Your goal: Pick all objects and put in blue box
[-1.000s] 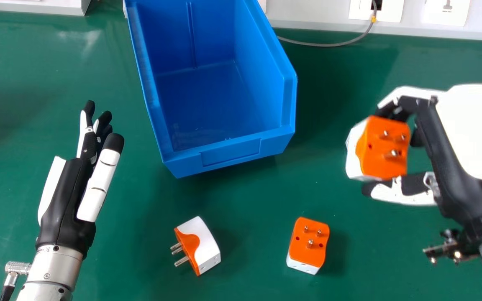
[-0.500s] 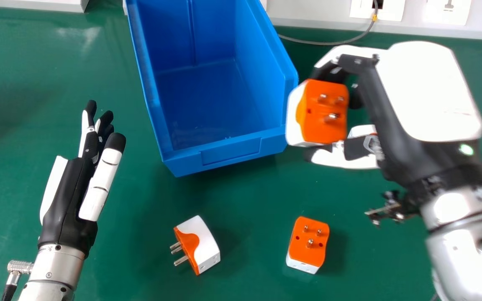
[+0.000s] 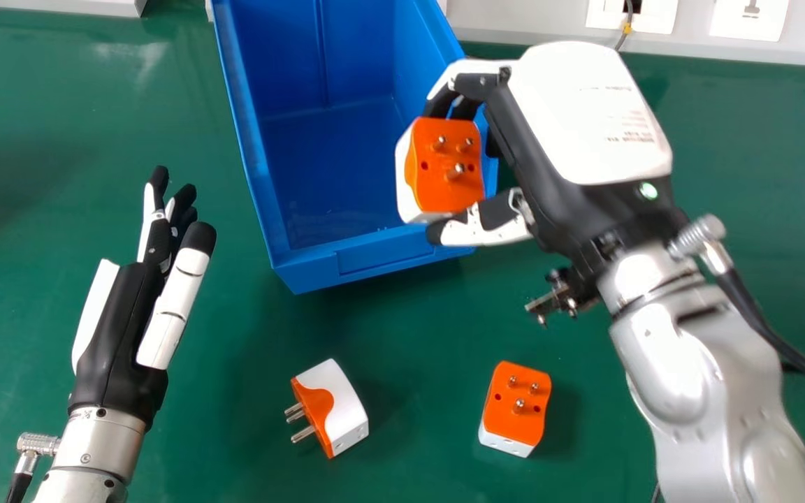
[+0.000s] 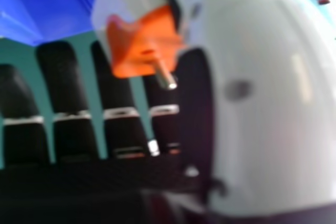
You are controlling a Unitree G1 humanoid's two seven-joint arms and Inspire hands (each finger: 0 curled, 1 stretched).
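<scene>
Orange-and-white adapter [image 3: 437, 192], three metal pins [image 3: 455, 170], in the right hand [image 3: 581, 119]

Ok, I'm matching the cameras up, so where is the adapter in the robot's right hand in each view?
Head view: the held adapter is just right of centre, above mid-height, in the right hand.
Right hand view: its orange face is beside the thumb.
Shared landmark: the blue box, seen beyond the adapter in both.
</scene>
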